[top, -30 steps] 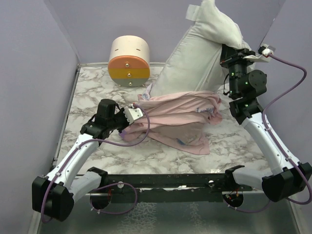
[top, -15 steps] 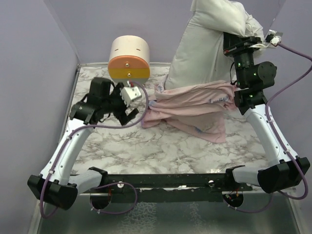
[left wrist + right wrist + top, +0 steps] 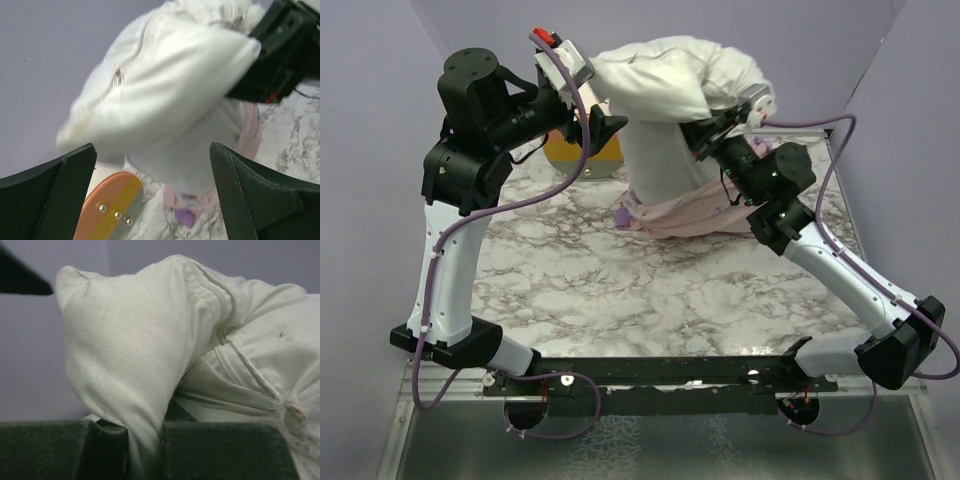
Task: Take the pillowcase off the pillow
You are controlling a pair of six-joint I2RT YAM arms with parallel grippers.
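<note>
The off-white pillow (image 3: 665,85) hangs bent over above the table, its lower end down in the pink pillowcase (image 3: 695,215), which lies bunched on the marble. My right gripper (image 3: 708,135) is shut on a fold of the pillow (image 3: 130,340) near its upper seam, the fabric pinched between both fingers (image 3: 225,450). High at the back left, my left gripper (image 3: 605,122) stands open beside the pillow's drooping corner, with nothing between its jaws. In the left wrist view the pillow (image 3: 165,90) fills the middle, with the pillowcase (image 3: 192,200) below it.
The cream-and-orange round drawer unit (image 3: 603,163) stands at the back left, mostly hidden behind my left arm; its orange face (image 3: 110,210) shows below the left fingers. Purple walls close in the marble table (image 3: 620,290) on three sides.
My left gripper let go of the pillowcase, opened and rose to the pillow's top corner. The right arm swung the pillow leftward and bent it over. The pillowcase slid down round its lower end.
</note>
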